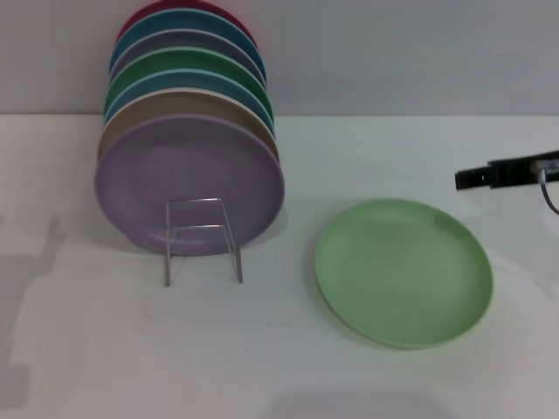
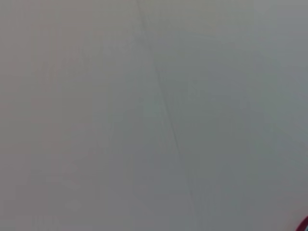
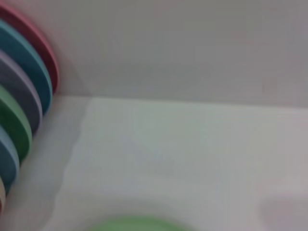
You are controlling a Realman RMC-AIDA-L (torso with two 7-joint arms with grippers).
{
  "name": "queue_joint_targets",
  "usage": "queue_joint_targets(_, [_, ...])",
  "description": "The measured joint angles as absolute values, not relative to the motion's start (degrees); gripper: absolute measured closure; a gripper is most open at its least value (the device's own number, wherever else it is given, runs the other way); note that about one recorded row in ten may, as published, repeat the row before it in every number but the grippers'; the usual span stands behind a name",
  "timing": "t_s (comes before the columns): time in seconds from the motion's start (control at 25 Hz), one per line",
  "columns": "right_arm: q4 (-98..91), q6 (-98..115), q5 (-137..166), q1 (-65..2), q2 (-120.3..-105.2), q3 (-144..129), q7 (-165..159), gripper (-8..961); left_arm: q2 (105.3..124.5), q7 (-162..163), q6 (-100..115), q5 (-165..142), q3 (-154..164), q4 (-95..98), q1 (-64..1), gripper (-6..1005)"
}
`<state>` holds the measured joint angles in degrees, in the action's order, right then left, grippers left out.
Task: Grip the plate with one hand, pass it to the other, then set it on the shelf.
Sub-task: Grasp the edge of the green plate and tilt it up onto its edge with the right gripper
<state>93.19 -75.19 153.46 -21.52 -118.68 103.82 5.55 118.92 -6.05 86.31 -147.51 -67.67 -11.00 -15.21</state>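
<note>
Plate (image 1: pixel 403 271) laid flat on table (image 1: pixel 279 367), just right of shelf (image 1: pixel 203 237), ungripped | right gripper (image 1: pixel 476 177) held near its far edge, finger state cannot be told | left gripper unseen | risk: flat shallow rim may be pushed, not pinched.

The plate (image 1: pixel 403 271) looks matte, smooth, light mint-green, plastic-like with no gloss or glare; the lavender plate (image 1: pixel 189 183) at the front of the stack has the same dull, even finish, and the plates behind it (image 1: pixel 188 65) show as smooth coloured rims with pale edges. The shelf (image 1: pixel 203 238) is thin bare metal wire, silver and slightly shiny, while the table (image 1: pixel 279 358) is a plain white, smooth, matte surface. The right gripper (image 1: pixel 476 177) reads as dark black, non-reflective material with a thin wire by it; the wall (image 1: pixel 393 52) is flat matte grey.
</note>
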Motion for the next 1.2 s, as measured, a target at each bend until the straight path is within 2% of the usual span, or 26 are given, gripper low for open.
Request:
queue_joint_targets(0.24, [91.33, -77.81, 153.29, -22.18, -118.54, 105.63, 6.59, 169, 118.91, -6.06, 86.25, -147.48, -67.75, -11.05, -15.20, 139])
queue_joint_targets(0.6, [78.24, -80.79, 145.24, -25.88, -118.47, 116.76, 15.14, 169, 118.90, -6.06, 85.68, -147.47, -67.85, -11.10, -15.14, 139])
queue_joint_targets(1.2, [75.64, -80.76, 149.89, -26.86, -118.36, 117.12, 15.09, 169, 118.82, -6.06, 85.69, -147.48, -67.85, -10.98, -15.09, 140])
